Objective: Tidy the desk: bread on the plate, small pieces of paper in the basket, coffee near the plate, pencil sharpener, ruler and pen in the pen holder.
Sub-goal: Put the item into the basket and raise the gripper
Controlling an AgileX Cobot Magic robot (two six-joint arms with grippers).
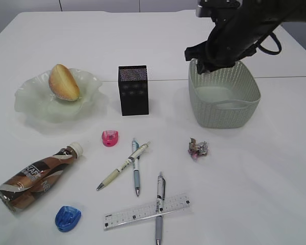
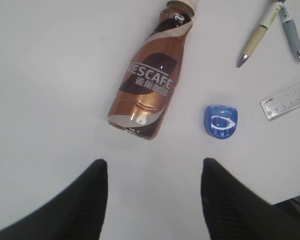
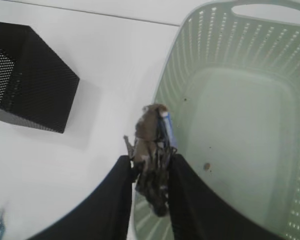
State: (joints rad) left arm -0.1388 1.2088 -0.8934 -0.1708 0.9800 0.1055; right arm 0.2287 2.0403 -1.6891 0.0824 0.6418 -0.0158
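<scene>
One crumpled scrap of paper (image 3: 152, 150) is pinched in my right jaws (image 3: 151, 172), and I am holding it over the left rim of the basket (image 1: 245, 115), which sits at the far right of the surface (image 1: 255, 194). The step in hand is the paper one. From my wrist view the scrap hangs about on the line of the rim, with the basket floor open to the right of it, so I judge the next move calls for a small shift rightward and then parting the jaws so it falls inside rather than onto the rim.

A second scrap (image 1: 198, 148) lies on the surface just near of the basket, so another pick will be needed.

My right jaws are clamped narrowly on the paper, one finger on each side. My left jaws (image 2: 152, 172) stand well apart, holding nothing, hovering near the base of the coffee (image 2: 152, 82), which lies on its side at the near left, not yet stood by the plate (image 1: 33, 109).

The bread (image 1: 64, 82) already rests on the plate at the far left. The pen holder (image 1: 133, 90) stands in the middle. The pink sharpener (image 1: 109, 138), blue sharpener (image 2: 221, 121), three pens (image 1: 136, 166) and the ruler (image 1: 146, 211) all lie loose on the surface.
</scene>
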